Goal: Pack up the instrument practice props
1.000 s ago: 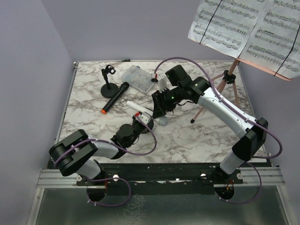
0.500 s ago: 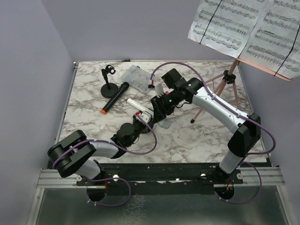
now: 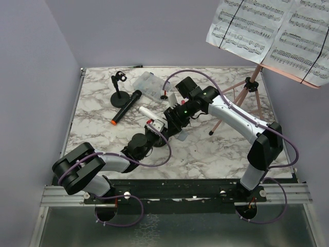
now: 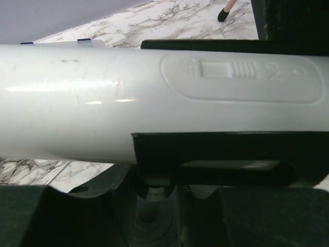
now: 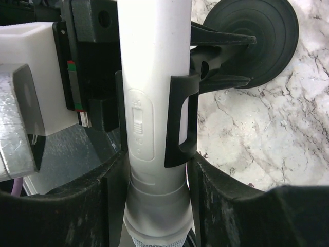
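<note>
The grey-headed white microphone [image 3: 145, 111] lies slanted in the middle of the table, held in the clip of a black round-based mic holder [image 5: 252, 36]. My right gripper [image 3: 174, 121] is partly open around the microphone's body near its head, which shows in the right wrist view [image 5: 154, 103]. My left gripper [image 3: 153, 133] is shut on the holder's stem below the clip [image 4: 216, 154]; the white microphone [image 4: 103, 98] fills that view. The black microphone [image 3: 125, 106] and the second mic holder [image 3: 119, 90] are at the back left. White sheet-music pages [image 3: 272, 31] rest on the pink tripod [image 3: 241, 98].
A clear plastic compartment box [image 3: 151, 86] lies at the back, just behind the right gripper. The tripod's legs stand at the back right beside the right arm. Purple cables loop over both arms.
The right gripper has moved a little down around the white microphone. The left gripper has shifted slightly with the holder.
</note>
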